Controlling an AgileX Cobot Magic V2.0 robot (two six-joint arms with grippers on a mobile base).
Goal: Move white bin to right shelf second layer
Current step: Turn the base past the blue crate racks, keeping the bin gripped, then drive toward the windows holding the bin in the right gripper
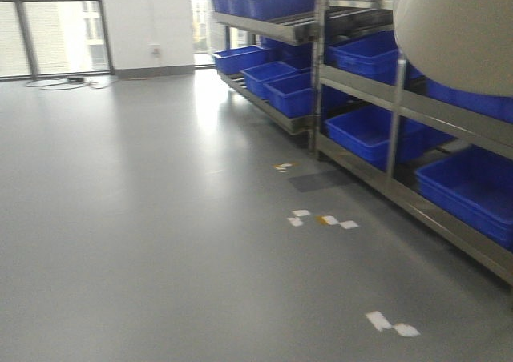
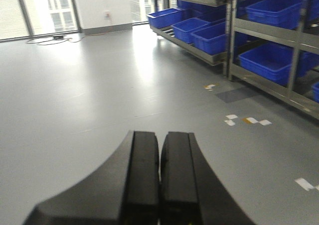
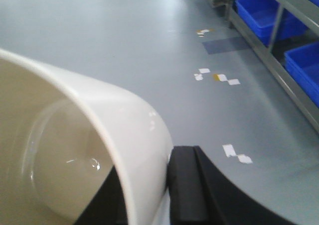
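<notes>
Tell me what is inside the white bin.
Only its bare glossy inside shows in the white bin; nothing lies there. The right gripper on its rim hides a part.

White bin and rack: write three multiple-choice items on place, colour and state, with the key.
1. The white bin is: A. on the floor; B. on a shelf; C. in the right end effector.
2. The crates on the rack are: A. blue; B. red; C. green.
3. The left end effector is: A. open; B. shut, empty; C. shut on a crate.
1 C, the jaws clamp its wall. 2 A, every crate shows blue. 3 B, jaws pressed together, nothing between.
</notes>
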